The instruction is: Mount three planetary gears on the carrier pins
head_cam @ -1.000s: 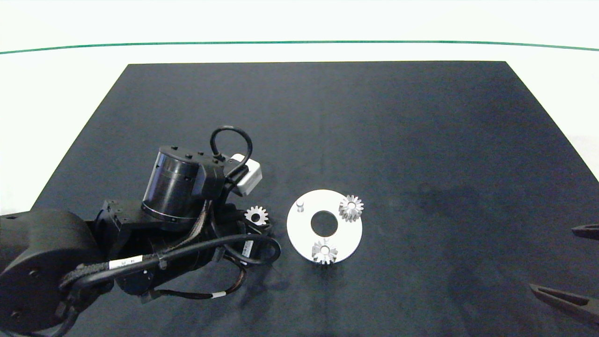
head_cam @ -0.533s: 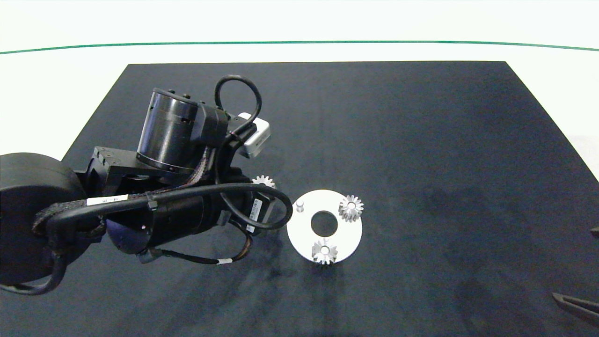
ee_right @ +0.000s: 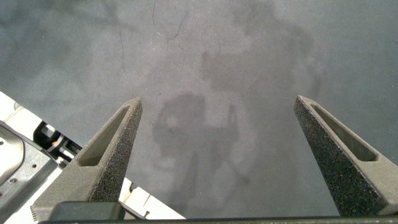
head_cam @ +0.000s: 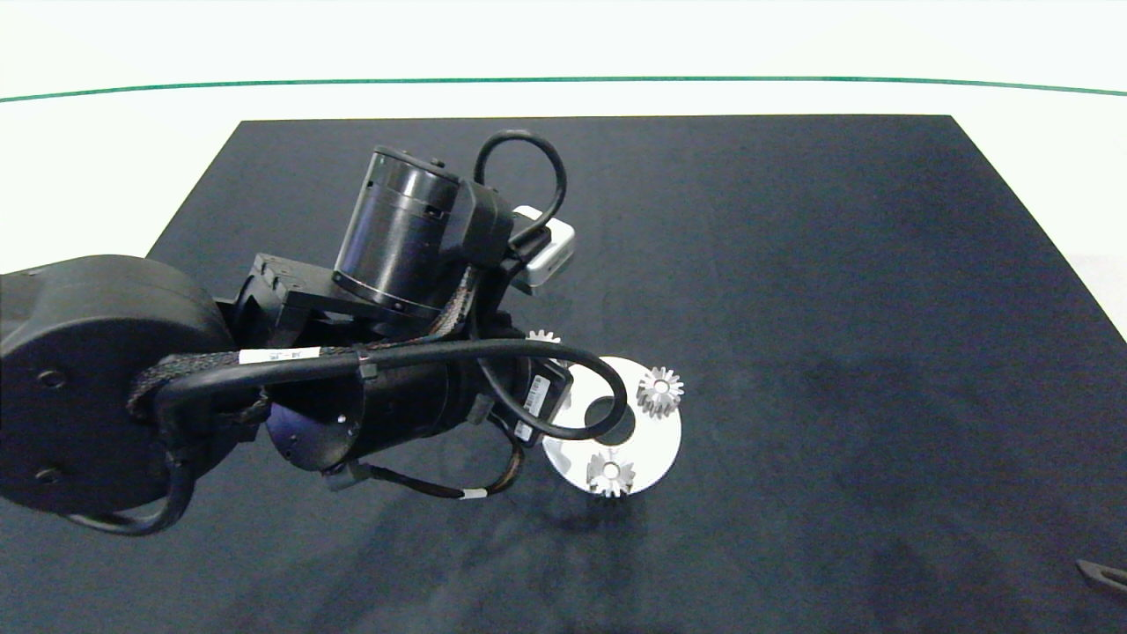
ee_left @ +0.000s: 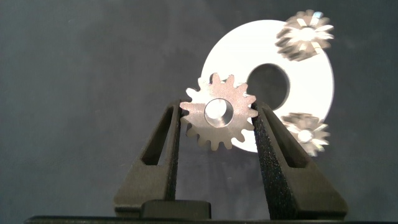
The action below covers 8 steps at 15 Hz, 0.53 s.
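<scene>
Left end effector (ee_left: 217, 121), its grainy dark fingers clamped on a toothed silver gear (ee_left: 219, 118), above the smooth white disc (ee_left: 311, 81) carrying two seated gears (head_cam: 659, 390). Right end effector (ee_right: 217, 134) spread wide, well apart, over the matte black desk (head_cam: 792, 264).

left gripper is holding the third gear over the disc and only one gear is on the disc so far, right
Not quite: two gears already sit on the disc, as the head view shows. The left gripper does hold the third gear over it.
</scene>
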Tool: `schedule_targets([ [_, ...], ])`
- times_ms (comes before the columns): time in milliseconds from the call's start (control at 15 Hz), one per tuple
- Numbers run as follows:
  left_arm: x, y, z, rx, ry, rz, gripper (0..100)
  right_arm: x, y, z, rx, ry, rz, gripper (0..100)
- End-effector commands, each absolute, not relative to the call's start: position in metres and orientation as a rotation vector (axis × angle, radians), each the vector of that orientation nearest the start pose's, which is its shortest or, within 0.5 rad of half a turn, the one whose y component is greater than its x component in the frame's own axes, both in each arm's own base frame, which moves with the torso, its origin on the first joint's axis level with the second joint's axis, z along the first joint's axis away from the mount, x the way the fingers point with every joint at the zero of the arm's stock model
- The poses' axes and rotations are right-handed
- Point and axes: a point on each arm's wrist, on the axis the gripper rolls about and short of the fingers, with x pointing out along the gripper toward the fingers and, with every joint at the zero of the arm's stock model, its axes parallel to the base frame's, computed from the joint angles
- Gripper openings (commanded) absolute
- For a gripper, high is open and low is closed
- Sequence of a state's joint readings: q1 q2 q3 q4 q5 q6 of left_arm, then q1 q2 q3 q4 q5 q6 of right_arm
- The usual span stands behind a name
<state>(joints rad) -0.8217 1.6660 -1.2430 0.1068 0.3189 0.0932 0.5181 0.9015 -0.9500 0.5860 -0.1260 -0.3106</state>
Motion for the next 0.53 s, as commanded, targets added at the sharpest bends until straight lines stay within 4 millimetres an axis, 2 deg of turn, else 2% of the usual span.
schedule_targets([
  [67,0.2181,-0.2334,0.2393,0.408,0.44,-0.5,0,0.0629,0.0328,0.2672,-0.474,0.447,0.464,100],
  [533,0.2273,-0.243,0.2294,0.45,0.456,-0.504,0,0.0652,0.0342,0.2649,-0.479,0.461,0.467,100],
])
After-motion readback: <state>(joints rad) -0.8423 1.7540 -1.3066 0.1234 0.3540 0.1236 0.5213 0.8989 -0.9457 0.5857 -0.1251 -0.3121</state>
